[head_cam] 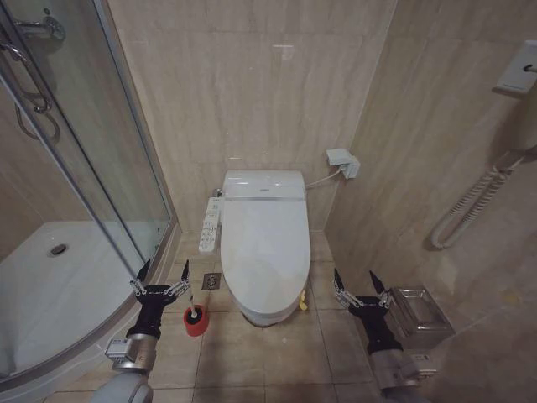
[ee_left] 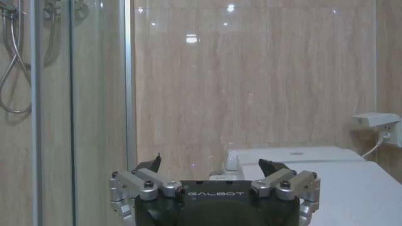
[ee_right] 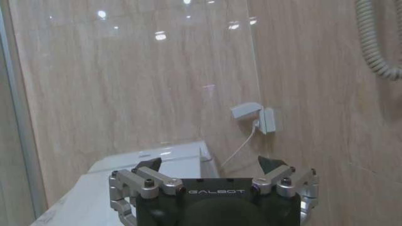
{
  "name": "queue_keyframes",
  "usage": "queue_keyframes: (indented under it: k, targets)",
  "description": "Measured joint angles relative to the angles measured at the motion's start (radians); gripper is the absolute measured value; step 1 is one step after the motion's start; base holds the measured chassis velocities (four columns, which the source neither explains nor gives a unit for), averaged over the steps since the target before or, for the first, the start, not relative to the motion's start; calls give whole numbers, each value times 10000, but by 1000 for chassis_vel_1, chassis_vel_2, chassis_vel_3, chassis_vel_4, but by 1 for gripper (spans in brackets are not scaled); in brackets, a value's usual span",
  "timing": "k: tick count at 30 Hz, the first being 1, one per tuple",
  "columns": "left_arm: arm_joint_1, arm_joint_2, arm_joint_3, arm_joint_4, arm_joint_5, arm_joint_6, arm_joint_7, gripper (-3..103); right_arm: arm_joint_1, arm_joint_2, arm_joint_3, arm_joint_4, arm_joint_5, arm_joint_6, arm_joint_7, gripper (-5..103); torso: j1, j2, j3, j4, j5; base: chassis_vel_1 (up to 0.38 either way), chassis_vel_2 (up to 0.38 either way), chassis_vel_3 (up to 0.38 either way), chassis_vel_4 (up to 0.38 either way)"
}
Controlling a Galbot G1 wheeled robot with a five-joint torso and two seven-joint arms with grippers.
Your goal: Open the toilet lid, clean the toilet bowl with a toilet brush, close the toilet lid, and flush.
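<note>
Both claws marked GALBOT hang released: left gripper [head_cam: 164, 276] just above the toilet brush [head_cam: 194, 317], right gripper [head_cam: 361, 285] to the right of the closed toilet lid [head_cam: 264, 252], over beige tiles.

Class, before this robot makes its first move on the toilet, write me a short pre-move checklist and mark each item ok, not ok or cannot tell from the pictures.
1. Toilet lid is down, ready to be lifted: ok.
2. Left pincer open and empty, low beside the toilet near the shower glass: ok.
3. Right pincer open and empty, low on the toilet's other side: ok.
4. Toilet brush standing in its red holder on the floor, close to the left pincer: ok.
5. Nothing resting on the lid: ok.
6. Toilet bowl condition, hidden under the lid: cannot tell.
</note>
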Motion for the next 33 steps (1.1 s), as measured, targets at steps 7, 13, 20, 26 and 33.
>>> queue_keyframes:
  k: [7, 13, 20, 26, 33]
  targets:
    - [0, 0, 0, 0, 0, 0, 0, 100, 65, 0, 32, -50, -72, 30, 92, 100, 3, -1, 1, 0, 0, -25, 22, 21, -24]
    - [3, 0, 0, 0, 0, 0, 0, 100, 74, 0, 77, -87, -264, -44, 329, 100, -1, 0, 0, 0, 0, 0, 0, 0, 0]
    - [1, 0, 0, 0, 0, 0, 0, 100, 167, 0, 127, -295, -424, -29, 413, 100, -1, -1, 0, 0, 1, -4, 7, 11, -8]
    - [0, 0, 0, 0, 0, 0, 0, 100, 396, -6, 151, -857, -1096, -237, 360, 100, 3, -1, 0, 0, 0, -29, 31, 38, -37]
    - [2, 0, 0, 0, 0, 0, 0, 100, 689, -632, -129, -2393, -2153, -175, 896, 100, -1, 0, 0, -1, 1, 0, 0, 0, 0]
